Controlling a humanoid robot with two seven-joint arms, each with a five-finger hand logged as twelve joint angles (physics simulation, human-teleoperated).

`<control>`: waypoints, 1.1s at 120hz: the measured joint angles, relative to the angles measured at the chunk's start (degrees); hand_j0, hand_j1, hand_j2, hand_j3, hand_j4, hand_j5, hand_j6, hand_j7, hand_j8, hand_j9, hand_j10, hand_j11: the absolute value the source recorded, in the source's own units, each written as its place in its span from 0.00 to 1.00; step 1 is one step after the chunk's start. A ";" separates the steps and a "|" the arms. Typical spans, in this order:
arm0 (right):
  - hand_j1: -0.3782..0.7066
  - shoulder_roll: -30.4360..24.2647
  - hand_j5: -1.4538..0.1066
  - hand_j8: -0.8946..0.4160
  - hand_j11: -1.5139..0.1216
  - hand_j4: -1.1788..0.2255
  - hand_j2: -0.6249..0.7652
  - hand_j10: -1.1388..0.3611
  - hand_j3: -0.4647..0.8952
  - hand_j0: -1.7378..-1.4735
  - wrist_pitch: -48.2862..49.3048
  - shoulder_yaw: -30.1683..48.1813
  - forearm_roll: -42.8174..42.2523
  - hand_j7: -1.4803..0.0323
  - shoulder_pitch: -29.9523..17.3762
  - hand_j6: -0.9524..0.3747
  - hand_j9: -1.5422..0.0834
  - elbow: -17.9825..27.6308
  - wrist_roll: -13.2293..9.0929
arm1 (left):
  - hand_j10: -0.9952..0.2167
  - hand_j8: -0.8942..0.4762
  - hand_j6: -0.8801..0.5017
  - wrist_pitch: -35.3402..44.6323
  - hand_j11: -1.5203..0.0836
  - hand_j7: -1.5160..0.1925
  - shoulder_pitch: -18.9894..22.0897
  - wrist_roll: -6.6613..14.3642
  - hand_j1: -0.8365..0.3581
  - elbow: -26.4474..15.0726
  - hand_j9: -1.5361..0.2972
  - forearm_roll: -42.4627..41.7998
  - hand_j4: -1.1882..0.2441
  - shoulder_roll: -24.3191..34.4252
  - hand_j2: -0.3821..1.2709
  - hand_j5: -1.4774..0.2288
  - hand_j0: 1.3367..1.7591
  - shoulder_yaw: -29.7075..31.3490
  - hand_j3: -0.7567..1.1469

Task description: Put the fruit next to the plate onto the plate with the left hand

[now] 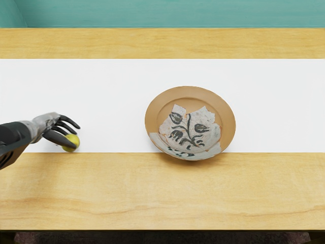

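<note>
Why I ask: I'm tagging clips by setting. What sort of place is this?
Probably a simulated dining table, rendered rather than a real room: a wooden table with a white runner, a decorated plate, and a small yellow-green fruit at the left robot hand.

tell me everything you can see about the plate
The plate is round and shallow, with a wide tan-brown rim, like glazed pottery. A pale, ragged-edged patch with dark painted flowers covers its middle and near side. It lies flat on the white strip that runs across the wooden table, right of centre. The yellow fruit is not on it: it lies well apart to the plate's left, by the left hand.
</note>
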 joint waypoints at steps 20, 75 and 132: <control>0.05 0.00 0.92 0.67 0.91 0.83 0.45 0.75 0.34 0.30 0.00 0.00 0.00 0.96 0.00 0.70 0.93 0.00 0.00 | 0.37 0.35 0.24 -0.06 0.44 0.41 0.00 -0.04 0.45 0.02 0.39 0.15 0.41 0.02 0.31 0.39 0.75 0.23 0.40; 0.05 0.00 0.92 0.67 0.91 0.83 0.45 0.75 0.34 0.30 0.00 0.00 0.00 0.96 0.00 0.70 0.93 0.01 0.00 | 0.38 0.38 0.26 -0.27 0.41 0.38 -2.17 -0.11 0.44 -0.01 0.37 -0.08 0.39 -0.60 0.32 0.36 0.75 -0.12 0.40; 0.05 0.00 0.92 0.67 0.91 0.83 0.45 0.75 0.34 0.30 0.00 0.00 0.00 0.96 0.00 0.70 0.93 0.00 0.00 | 0.38 0.38 0.26 -1.62 0.42 0.37 -6.14 -0.50 0.43 -0.01 0.37 -0.11 0.39 -3.44 0.34 0.35 0.75 -2.01 0.40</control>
